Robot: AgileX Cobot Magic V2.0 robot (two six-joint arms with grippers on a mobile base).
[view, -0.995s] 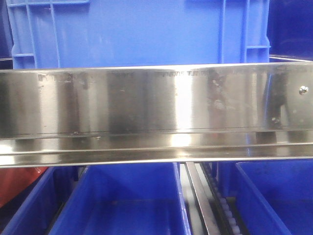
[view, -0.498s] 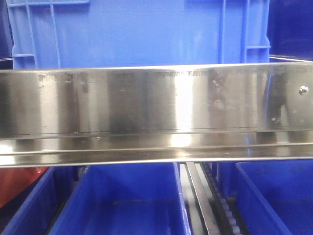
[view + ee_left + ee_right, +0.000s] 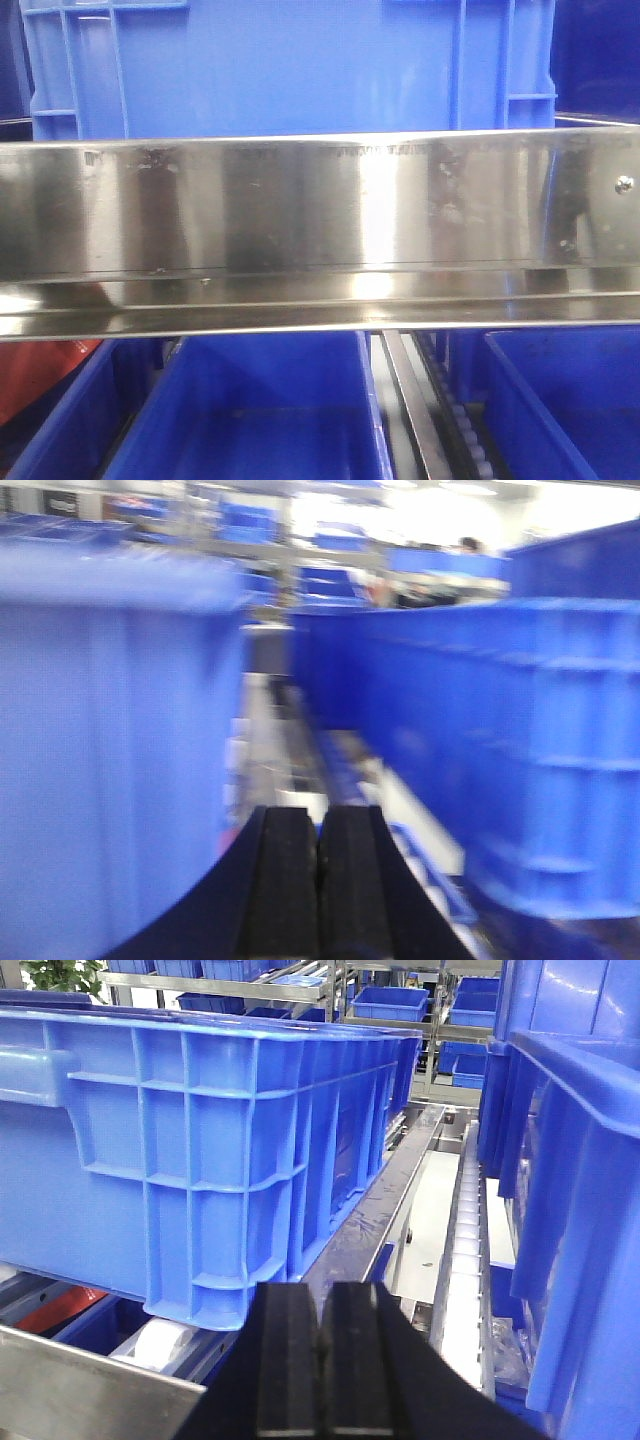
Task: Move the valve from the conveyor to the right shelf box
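The valve and the conveyor are out of view in every frame. The shelf's broad stainless front rail [image 3: 320, 230] fills the middle of the front view, with a large blue box [image 3: 290, 65] standing on it and blue boxes [image 3: 250, 410] on the level below. My left gripper [image 3: 318, 820] is shut with nothing between its black fingers, and points down a gap between two blue boxes; that view is blurred. Shut and empty too, my right gripper [image 3: 321, 1295] points along a steel rail [image 3: 385, 1205] between a blue box [image 3: 200, 1130] on the left and another [image 3: 575, 1220] on the right.
A white roller track [image 3: 462, 1250] runs beside the right-hand box. Further blue boxes stand on racks in the background [image 3: 395, 1000]. Something red [image 3: 40, 375] shows at the lower left under the shelf rail. A steel divider [image 3: 410, 400] separates the lower boxes.
The front view has shifted slightly: the shelf rail and boxes sit a few pixels further right than before. Nothing else differs.
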